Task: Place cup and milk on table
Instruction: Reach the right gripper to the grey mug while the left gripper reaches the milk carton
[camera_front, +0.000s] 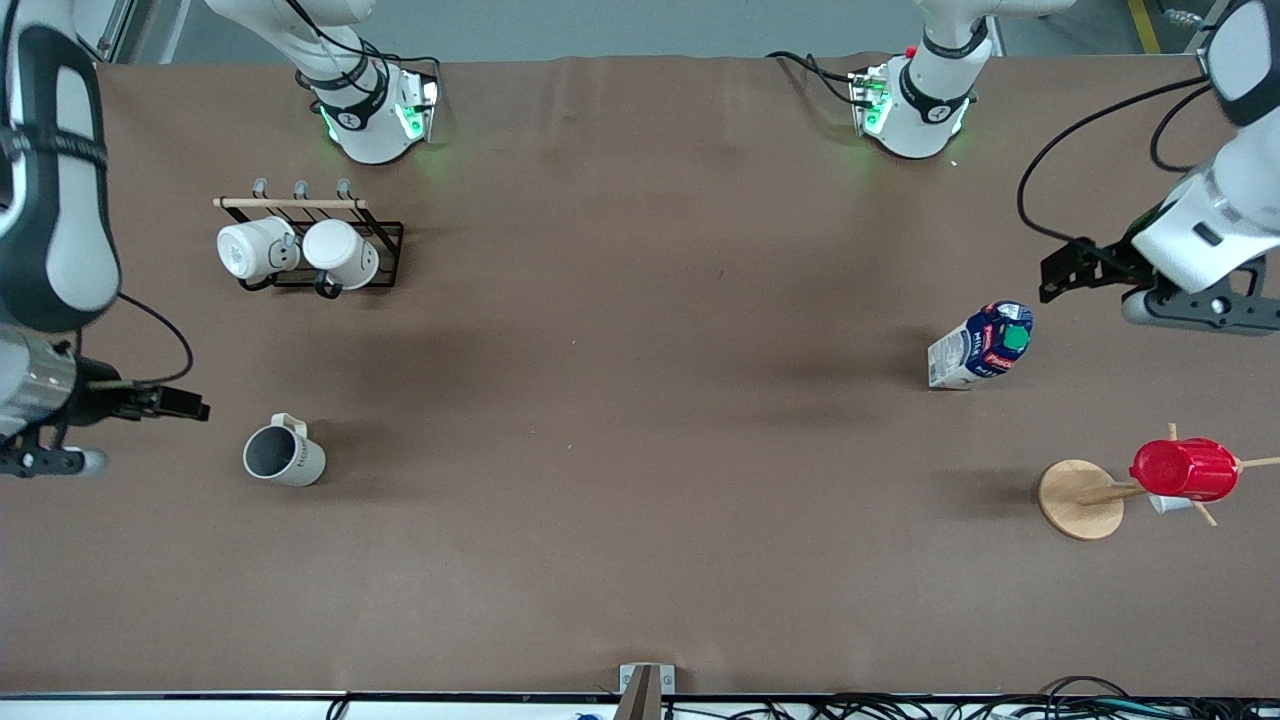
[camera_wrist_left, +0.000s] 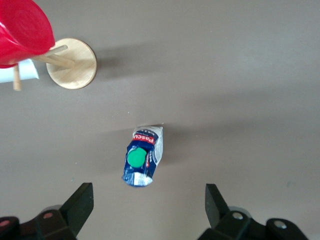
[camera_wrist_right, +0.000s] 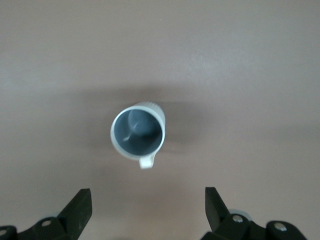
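Observation:
The off-white cup (camera_front: 283, 457) with a grey inside stands upright on the brown table (camera_front: 640, 400) toward the right arm's end, its handle pointing away from the front camera. It also shows in the right wrist view (camera_wrist_right: 137, 134). My right gripper (camera_front: 185, 405) (camera_wrist_right: 148, 196) is open and empty, up over the table beside the cup. The white and dark-blue milk (camera_front: 982, 345) with a green cap stands on the table toward the left arm's end, and also shows in the left wrist view (camera_wrist_left: 142, 156). My left gripper (camera_front: 1062, 272) (camera_wrist_left: 149, 192) is open and empty, up over the table beside the milk.
A black rack (camera_front: 385, 240) with two white mugs stands farther from the front camera than the cup. A wooden stand (camera_front: 1078, 498) holding a red cup (camera_front: 1185, 468) is nearer to the front camera than the milk. Both robot bases stand along the table's farthest edge.

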